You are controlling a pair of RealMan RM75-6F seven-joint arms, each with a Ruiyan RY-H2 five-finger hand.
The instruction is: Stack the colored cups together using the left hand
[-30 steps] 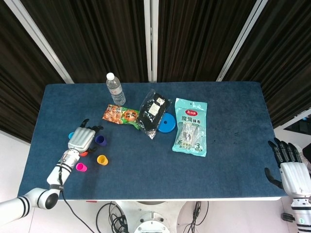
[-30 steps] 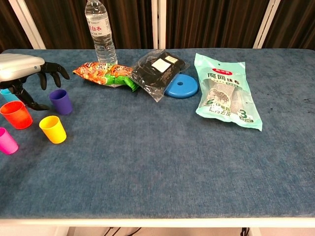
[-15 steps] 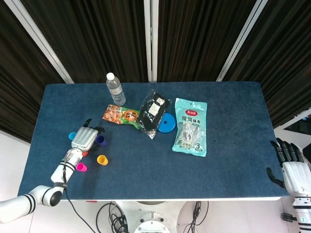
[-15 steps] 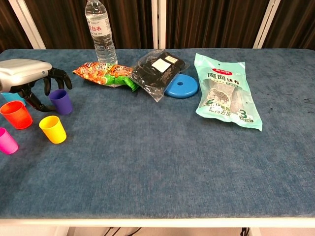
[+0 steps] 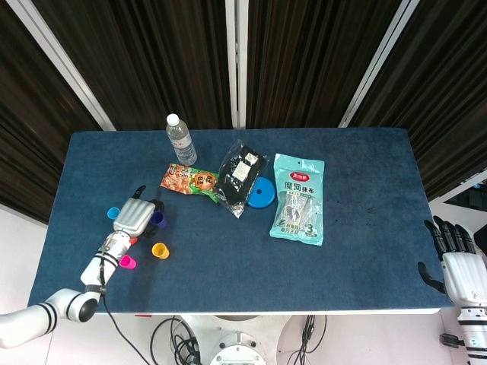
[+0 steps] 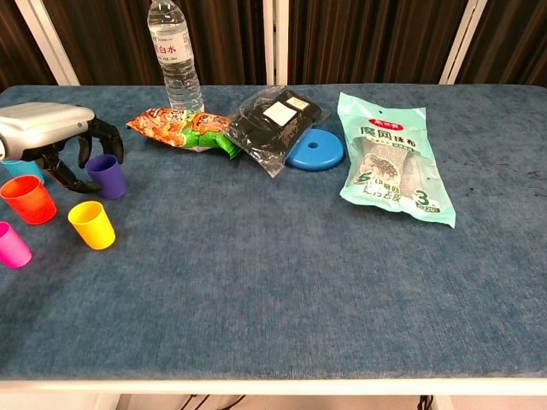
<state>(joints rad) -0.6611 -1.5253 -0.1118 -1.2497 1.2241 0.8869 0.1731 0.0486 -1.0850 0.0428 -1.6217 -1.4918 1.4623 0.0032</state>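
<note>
The purple cup (image 6: 107, 176) (image 5: 157, 220) stands upright on the blue table at the left. My left hand (image 6: 53, 141) (image 5: 134, 217) is over it, dark fingers (image 6: 114, 147) curved behind its rim and the thumb low on its left side; a firm grip does not show. An orange-red cup (image 6: 27, 199), a yellow cup (image 6: 91, 225) (image 5: 160, 250) and a pink cup (image 6: 10, 244) (image 5: 127, 262) stand apart in front. A cyan cup (image 6: 15, 168) (image 5: 113, 213) is half hidden behind the hand. My right hand (image 5: 458, 268) hangs off the table's right front corner, fingers spread, empty.
Behind the cups lie a snack packet (image 6: 175, 128) and a water bottle (image 6: 173, 53). A black pouch (image 6: 275, 121), a blue disc (image 6: 316, 150) and a green cloth pack (image 6: 390, 159) fill the table's (image 6: 282, 290) middle and right.
My left hand has slid right and lowered, its fingers curling closer round the purple cup. The cups have not moved. My right hand has sunk a little.
</note>
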